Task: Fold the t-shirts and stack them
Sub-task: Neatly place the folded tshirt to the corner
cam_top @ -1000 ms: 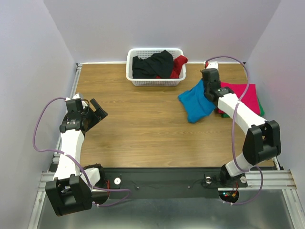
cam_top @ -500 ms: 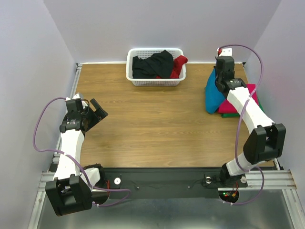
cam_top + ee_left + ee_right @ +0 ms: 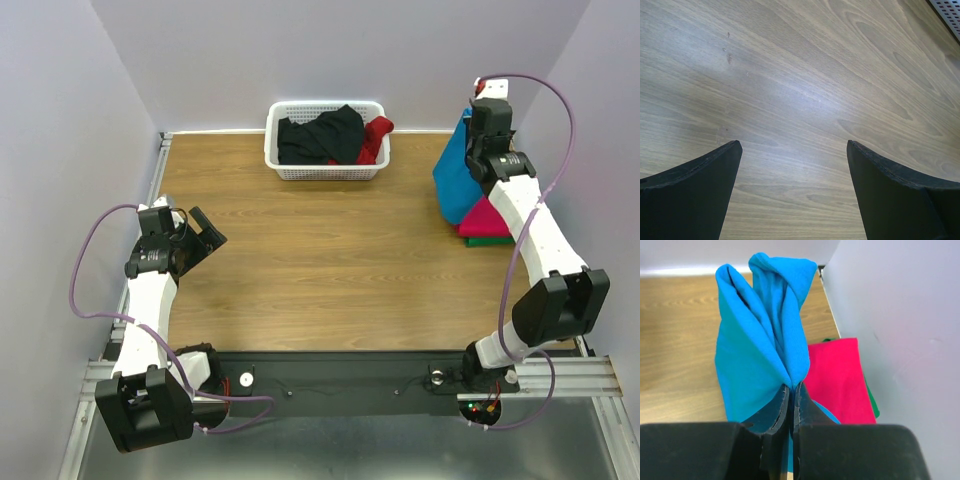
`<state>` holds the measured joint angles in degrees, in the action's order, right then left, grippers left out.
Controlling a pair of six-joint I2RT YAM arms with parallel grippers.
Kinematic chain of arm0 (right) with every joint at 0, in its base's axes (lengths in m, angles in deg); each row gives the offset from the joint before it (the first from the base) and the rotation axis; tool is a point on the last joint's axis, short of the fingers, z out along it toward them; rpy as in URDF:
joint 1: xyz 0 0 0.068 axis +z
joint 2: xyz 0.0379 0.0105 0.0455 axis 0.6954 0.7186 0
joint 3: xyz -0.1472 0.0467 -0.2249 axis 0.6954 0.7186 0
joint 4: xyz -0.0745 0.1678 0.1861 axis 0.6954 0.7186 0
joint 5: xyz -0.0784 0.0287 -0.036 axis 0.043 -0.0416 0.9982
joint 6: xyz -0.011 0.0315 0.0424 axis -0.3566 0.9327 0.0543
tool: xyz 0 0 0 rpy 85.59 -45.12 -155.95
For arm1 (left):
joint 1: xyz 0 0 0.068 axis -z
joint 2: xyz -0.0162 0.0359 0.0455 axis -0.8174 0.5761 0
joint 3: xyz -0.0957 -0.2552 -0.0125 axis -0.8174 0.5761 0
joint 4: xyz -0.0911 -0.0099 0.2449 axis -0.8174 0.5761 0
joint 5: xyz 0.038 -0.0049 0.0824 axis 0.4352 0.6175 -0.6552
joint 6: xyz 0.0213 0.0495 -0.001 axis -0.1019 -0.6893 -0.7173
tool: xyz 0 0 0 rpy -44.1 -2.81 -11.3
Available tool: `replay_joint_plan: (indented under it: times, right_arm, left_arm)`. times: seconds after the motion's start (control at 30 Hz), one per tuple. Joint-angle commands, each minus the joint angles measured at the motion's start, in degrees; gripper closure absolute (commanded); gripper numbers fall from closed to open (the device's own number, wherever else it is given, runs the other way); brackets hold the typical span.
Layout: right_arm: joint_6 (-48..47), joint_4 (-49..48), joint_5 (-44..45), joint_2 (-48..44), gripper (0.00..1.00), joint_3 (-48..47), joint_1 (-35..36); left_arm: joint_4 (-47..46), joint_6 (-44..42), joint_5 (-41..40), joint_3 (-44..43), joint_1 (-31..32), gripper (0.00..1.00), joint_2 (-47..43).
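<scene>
Half the magenta-red t-shirt (image 3: 837,375) hides behind turquoise t-shirt (image 3: 760,340) in right gripper (image 3: 791,387).

The green t-shirt (image 3: 485,240) is largely covered by the magenta-red t-shirt (image 3: 488,216); only an edge beneath it is seen.

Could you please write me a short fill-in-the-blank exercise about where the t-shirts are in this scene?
The right pincer is shut on the turquoise-blue t-shirt, while the left pincer is ____.
The magenta-red t-shirt lies on the ____ one.
The white basket holds a dark red t-shirt and a ____ one.
Missing words: open; green; black.
</scene>
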<state>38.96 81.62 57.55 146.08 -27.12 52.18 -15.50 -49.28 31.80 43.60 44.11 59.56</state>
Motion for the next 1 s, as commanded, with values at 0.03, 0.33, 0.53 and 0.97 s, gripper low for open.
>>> replay_joint_plan:
  times: [0.03,0.33,0.53,0.97]
  right_arm:
    - [2.1,-0.5,-0.8,-3.0,1.00,-2.9,-1.6]
    - [4.6,0.0,-3.7,-0.7,1.00,0.6,-7.9]
    - [2.3,0.0,-5.6,4.3,1.00,0.0,-13.9]
    - [4.8,0.0,-2.9,13.5,0.58,-3.4,-23.6]
  left_arm:
    - [-0.9,-0.7,0.6,0.2,-0.4,0.02,-0.2]
    - [-0.9,-0.9,1.2,0.2,-0.7,0.02,0.7]
    - [-1.0,-1.0,1.3,0.2,-0.7,0.02,1.0]
    - [-1.0,-1.3,2.0,0.1,-0.8,0.02,2.6]
